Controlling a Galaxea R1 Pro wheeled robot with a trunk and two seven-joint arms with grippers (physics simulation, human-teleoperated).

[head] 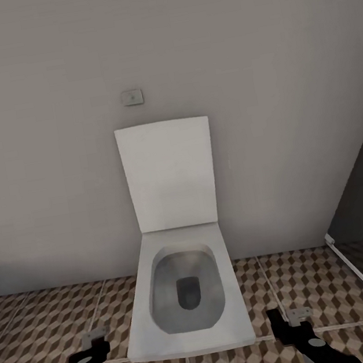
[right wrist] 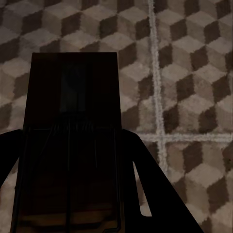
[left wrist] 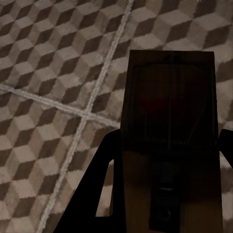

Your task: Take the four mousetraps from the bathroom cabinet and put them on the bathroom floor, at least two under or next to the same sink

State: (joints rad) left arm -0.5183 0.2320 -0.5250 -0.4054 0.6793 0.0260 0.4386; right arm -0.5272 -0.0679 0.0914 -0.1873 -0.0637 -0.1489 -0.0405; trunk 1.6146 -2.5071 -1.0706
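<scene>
Mousetraps: dark tan boards, wire parts | left claw [left wrist: 165, 194] clamps one [left wrist: 170, 116] | right claw [right wrist: 68, 194] clamps another [right wrist: 73, 121] | above cube-tiled floor [left wrist: 48, 73]

The right end effector [right wrist: 68, 194] grips 1 dark mousetrap [right wrist: 73, 126] above the cube-patterned bathroom floor [right wrist: 189, 73].

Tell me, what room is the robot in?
Most likely a bathroom. A white toilet with its lid up stands against a plain wall, with a small flush plate above it. The bathroom floor is tiled in a brown-and-beige cube pattern.
</scene>
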